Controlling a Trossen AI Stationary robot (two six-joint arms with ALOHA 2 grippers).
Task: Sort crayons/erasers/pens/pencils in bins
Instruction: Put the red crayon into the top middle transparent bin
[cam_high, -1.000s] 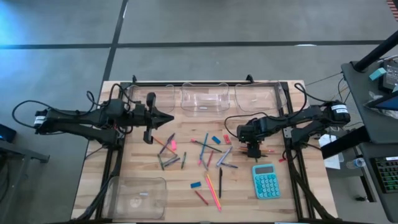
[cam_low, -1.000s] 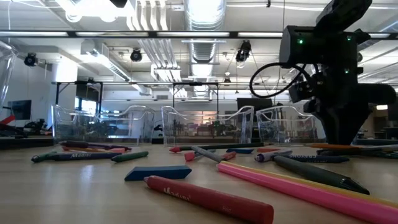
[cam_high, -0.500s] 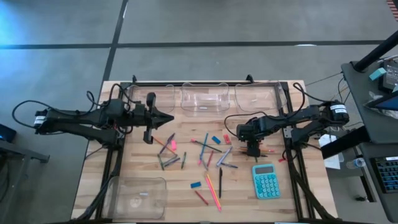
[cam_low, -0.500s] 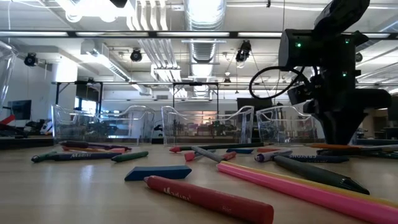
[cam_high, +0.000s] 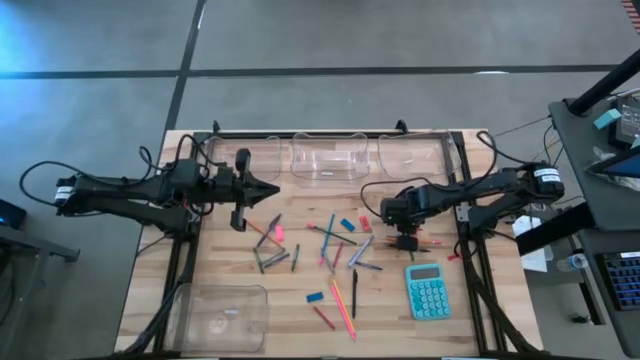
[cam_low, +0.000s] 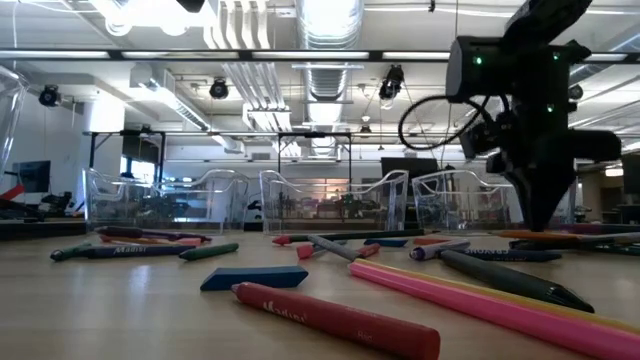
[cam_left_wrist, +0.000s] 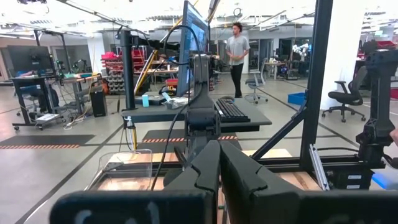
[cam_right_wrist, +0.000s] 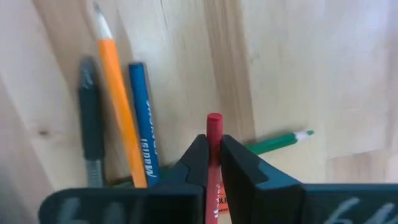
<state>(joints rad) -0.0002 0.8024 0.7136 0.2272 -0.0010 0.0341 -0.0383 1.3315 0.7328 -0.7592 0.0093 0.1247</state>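
Note:
Crayons, pens, pencils and erasers lie scattered on the wooden table's middle (cam_high: 320, 255). My right gripper (cam_high: 405, 240) points steeply down at the heap's right side, just beyond the teal calculator, and is shut on a red crayon (cam_right_wrist: 214, 134). An orange pencil (cam_right_wrist: 118, 106), a blue crayon (cam_right_wrist: 143, 118), a dark pen (cam_right_wrist: 90, 124) and a green pencil (cam_right_wrist: 277, 142) lie flat on the table beside it. Three clear bins (cam_high: 327, 158) stand along the far edge, and one (cam_high: 222, 315) stands at the near left. My left gripper (cam_high: 275, 189) is shut on nothing, above the far left. My right gripper pinches the red crayon's two long sides (cam_right_wrist: 214, 152) between its two fingertips, coming from above. The crayon's flat end (cam_right_wrist: 214, 119) reaches out past the fingertips. Whether the crayon is lifted or lies on the table, I cannot tell.
A teal calculator (cam_high: 428, 291) lies near the right gripper, toward the near edge. Long pink and orange pencils (cam_low: 480, 300), a red crayon (cam_low: 330, 318) and a blue eraser (cam_low: 252, 277) lie near the front. Black rails run along the table's left and right sides.
My right gripper has shut its fingers on the red crayon while staying at the same spot over the table. The left arm has kept still.

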